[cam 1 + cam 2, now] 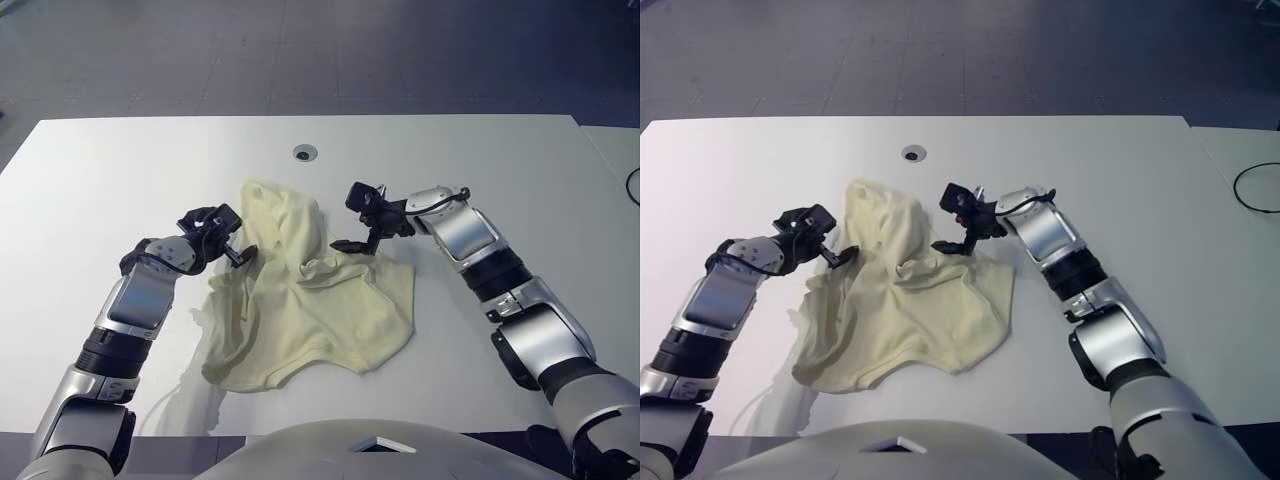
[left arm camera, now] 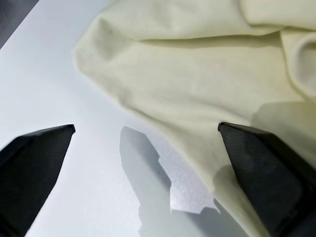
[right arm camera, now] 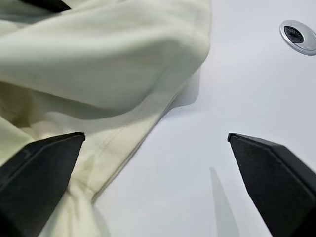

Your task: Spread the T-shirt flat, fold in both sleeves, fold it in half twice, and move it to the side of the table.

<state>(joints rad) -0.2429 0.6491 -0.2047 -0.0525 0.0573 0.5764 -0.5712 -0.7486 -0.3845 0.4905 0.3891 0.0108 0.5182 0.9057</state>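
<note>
T-shirt (image 1: 310, 300) lies crumpled in the middle of the surface (image 1: 120, 170). The left tool (image 1: 238, 242), wide open and empty, is at its 10 o'clock edge; the right tool (image 1: 350, 218), also open and empty, at 1 o'clock.

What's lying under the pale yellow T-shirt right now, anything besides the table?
Only the white table shows around the crumpled pale yellow fabric T-shirt, which lies directly on it. Its bunched folds cover the surface beneath, so anything tucked under them cannot be seen.
</note>
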